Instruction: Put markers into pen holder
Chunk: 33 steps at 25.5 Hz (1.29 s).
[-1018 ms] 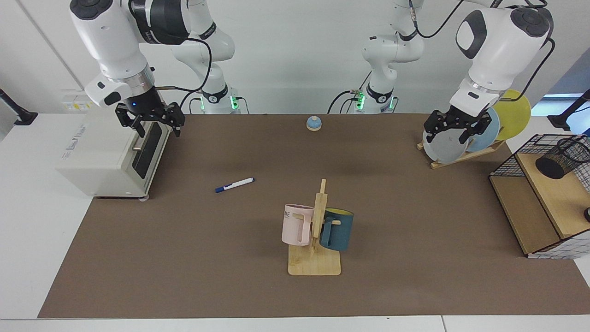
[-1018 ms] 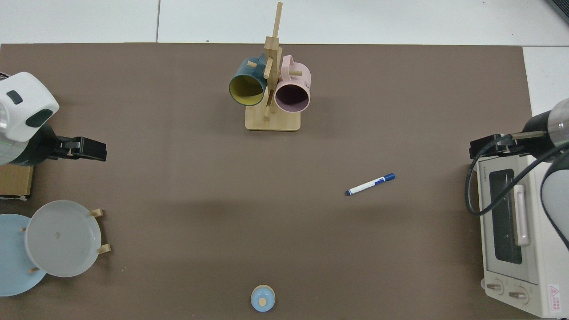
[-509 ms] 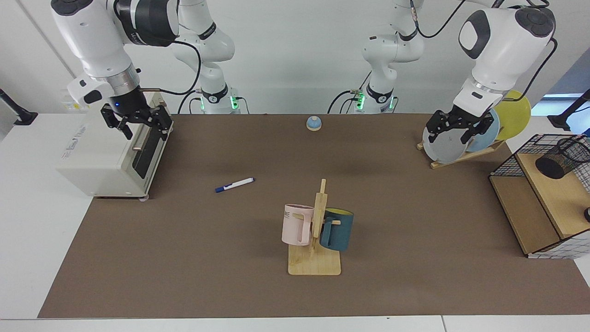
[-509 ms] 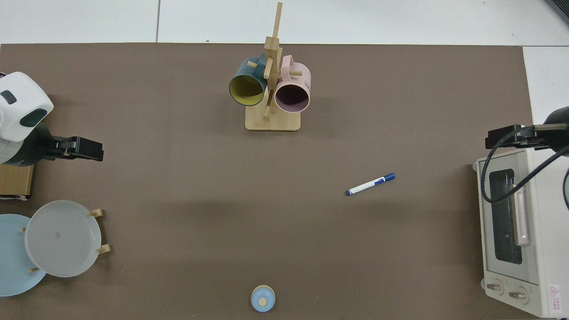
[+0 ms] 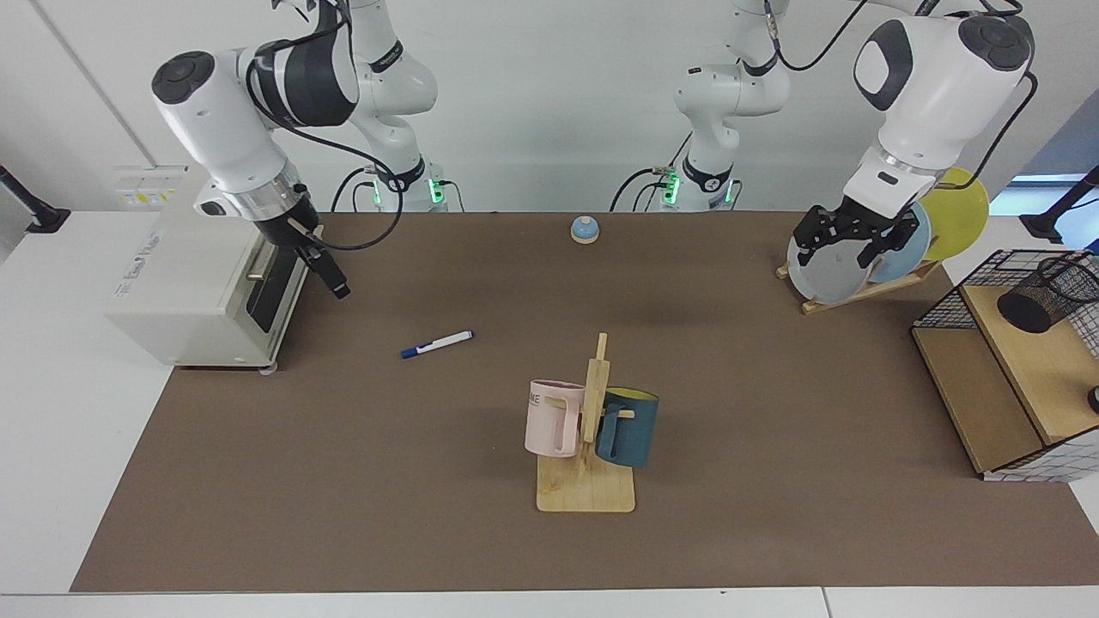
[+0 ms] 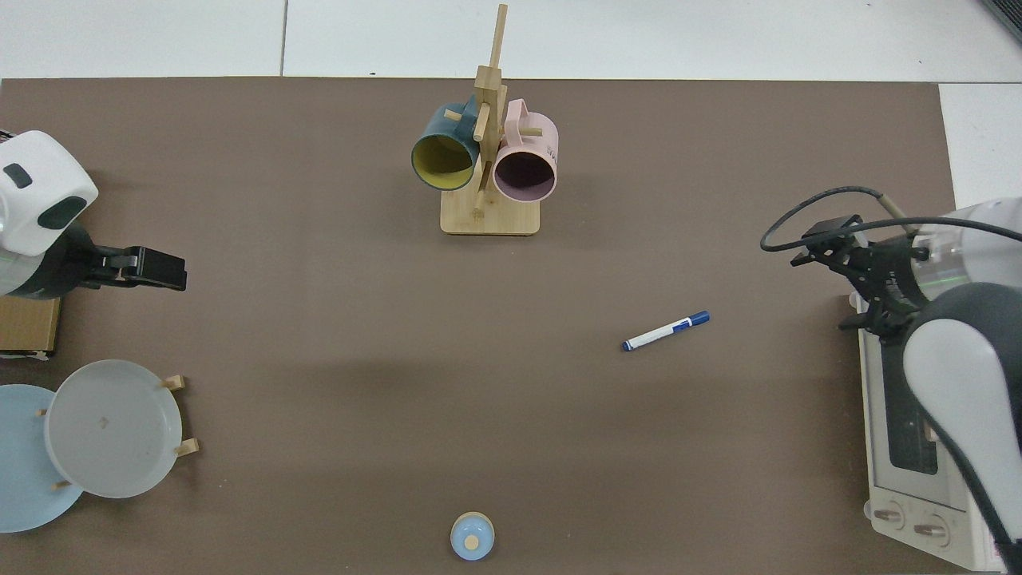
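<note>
The right gripper (image 5: 336, 287) has just turned and swung away from the top of the oven (image 5: 185, 283). A moment ago it hung over the oven with its two sides facing us. Now it is tipped down and points out over the brown mat, toward the marker (image 5: 437, 343). We see it from the side, but it is wide open. It holds nothing. The marker has not moved. It lies flat on the mat, near the oven and well apart from the gripper, with its blue end toward the oven. The left gripper (image 5: 850, 245) is wide and empty, and it waits in front of the grey plate (image 5: 824, 279) just as before. The pen holder (image 5: 1043, 296) is far away on the other side of the table. It leans on a wooden shelf inside the wire basket (image 5: 944, 300). So the job has only just begun. I think the right arm is getting ready to go down and pick up the marker. Then the marker has a long way to go across the table to the pen holder.
</note>
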### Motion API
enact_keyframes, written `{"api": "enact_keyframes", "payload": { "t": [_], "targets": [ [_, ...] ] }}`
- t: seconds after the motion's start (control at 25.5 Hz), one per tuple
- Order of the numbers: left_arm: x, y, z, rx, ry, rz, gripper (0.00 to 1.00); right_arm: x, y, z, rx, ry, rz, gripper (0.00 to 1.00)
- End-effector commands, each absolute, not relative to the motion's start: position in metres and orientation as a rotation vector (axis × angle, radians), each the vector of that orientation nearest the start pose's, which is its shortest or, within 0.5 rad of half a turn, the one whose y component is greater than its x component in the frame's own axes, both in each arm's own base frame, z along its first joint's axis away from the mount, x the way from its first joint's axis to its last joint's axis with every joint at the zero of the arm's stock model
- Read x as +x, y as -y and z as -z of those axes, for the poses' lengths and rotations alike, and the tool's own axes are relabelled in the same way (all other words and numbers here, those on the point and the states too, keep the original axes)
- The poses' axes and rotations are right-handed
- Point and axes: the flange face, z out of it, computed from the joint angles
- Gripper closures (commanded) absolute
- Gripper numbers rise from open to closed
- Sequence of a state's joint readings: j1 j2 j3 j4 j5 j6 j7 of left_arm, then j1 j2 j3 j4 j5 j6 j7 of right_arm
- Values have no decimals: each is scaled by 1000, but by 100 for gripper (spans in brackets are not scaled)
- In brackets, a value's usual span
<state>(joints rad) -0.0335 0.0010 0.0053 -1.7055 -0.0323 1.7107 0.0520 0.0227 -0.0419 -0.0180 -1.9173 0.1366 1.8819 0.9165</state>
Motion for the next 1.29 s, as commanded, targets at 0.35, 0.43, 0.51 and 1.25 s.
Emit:
{"api": "enact_keyframes", "payload": {
  "t": [0.35, 0.43, 0.51, 1.25],
  "targets": [
    [555, 16, -568, -3180, -132, -11, 0, 543, -84, -384, -2461, -1766, -158, 0],
    [554, 16, -568, -3180, -132, -13, 0, 549, -80, -368, -2451, -1778, -145, 0],
    [554, 16, -568, -3180, -132, -13, 0, 556, -79, -354, -2438, -1781, -112, 0],
    [552, 16, -563, -3180, -129, -30, 0, 557, -85, -298, -2479, -1810, -190, 0]
  ]
}}
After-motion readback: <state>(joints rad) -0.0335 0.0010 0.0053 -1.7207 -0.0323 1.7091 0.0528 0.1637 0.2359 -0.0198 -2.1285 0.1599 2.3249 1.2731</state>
